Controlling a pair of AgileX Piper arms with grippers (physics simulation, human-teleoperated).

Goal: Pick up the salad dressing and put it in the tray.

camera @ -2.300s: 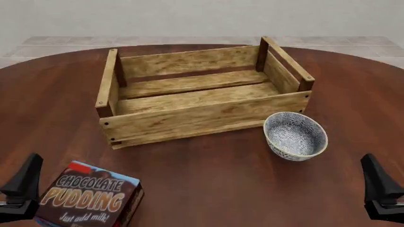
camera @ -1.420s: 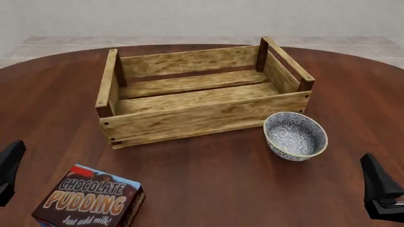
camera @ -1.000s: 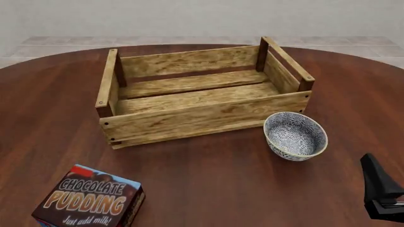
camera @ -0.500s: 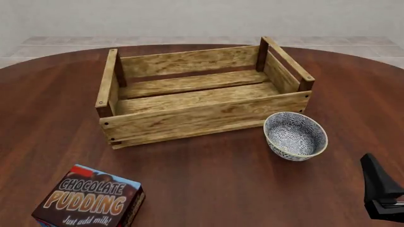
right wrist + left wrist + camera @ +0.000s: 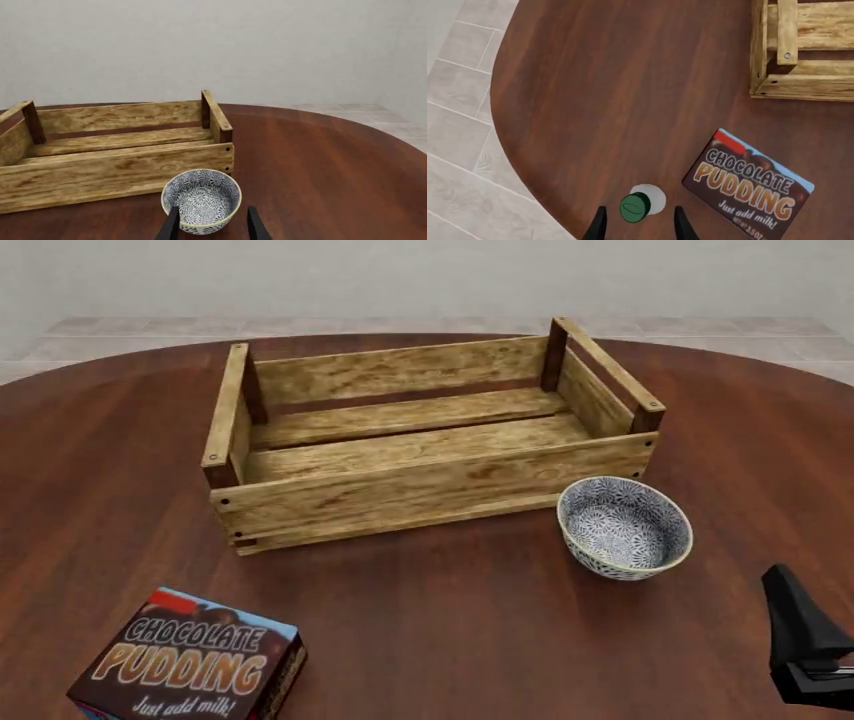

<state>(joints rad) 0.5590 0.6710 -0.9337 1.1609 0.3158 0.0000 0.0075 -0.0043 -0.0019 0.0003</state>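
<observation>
The salad dressing, a white bottle with a dark green cap, stands near the table's edge and shows only in the left wrist view, from above. My left gripper is open, with its two fingertips on either side of the cap; I cannot tell whether they touch the bottle. The tray, a light-wood slatted crate, stands empty at the table's far middle, and also shows in the left wrist view and the right wrist view. My right gripper is open and empty, near the bowl.
A chocolate pudding box lies at the front left, beside the bottle in the left wrist view. A blue-and-white patterned bowl stands against the tray's front right corner. The table's edge and floor tiles lie close to the bottle.
</observation>
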